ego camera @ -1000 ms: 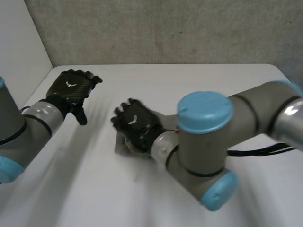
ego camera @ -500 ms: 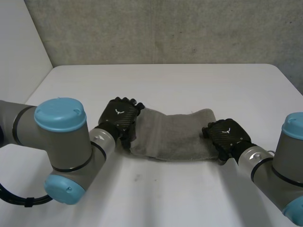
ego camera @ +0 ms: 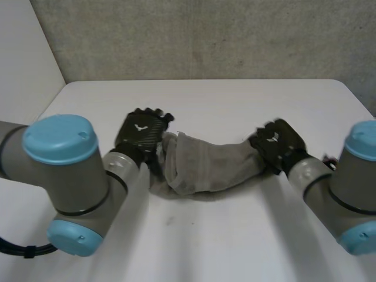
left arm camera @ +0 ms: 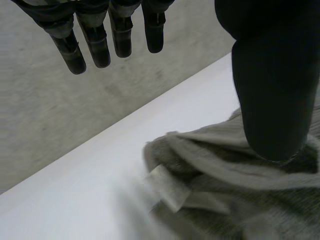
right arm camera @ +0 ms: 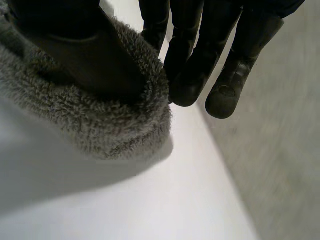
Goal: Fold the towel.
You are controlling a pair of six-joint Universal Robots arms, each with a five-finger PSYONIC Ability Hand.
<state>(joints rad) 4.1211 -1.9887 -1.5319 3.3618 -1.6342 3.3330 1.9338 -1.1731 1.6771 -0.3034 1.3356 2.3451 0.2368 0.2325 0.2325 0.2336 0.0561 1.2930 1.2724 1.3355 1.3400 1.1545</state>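
A grey towel lies bunched across the middle of the white table, stretched between my two hands. My left hand is at its left end with its fingers straight and off the cloth, while its thumb rests on the towel. My right hand is at the right end. In the right wrist view, its thumb and curled fingers pinch the towel's edge, which is raised a little off the table.
A grey wall runs along the table's far edge, and a white wall stands at the left. Both arms reach in from the near corners, with bare table in front of and behind the towel.
The right hand has closed on the towel's right end and lifted it back a little. The towel, flat half a second ago, is now bunched and sagging. The left hand stays at the left end.
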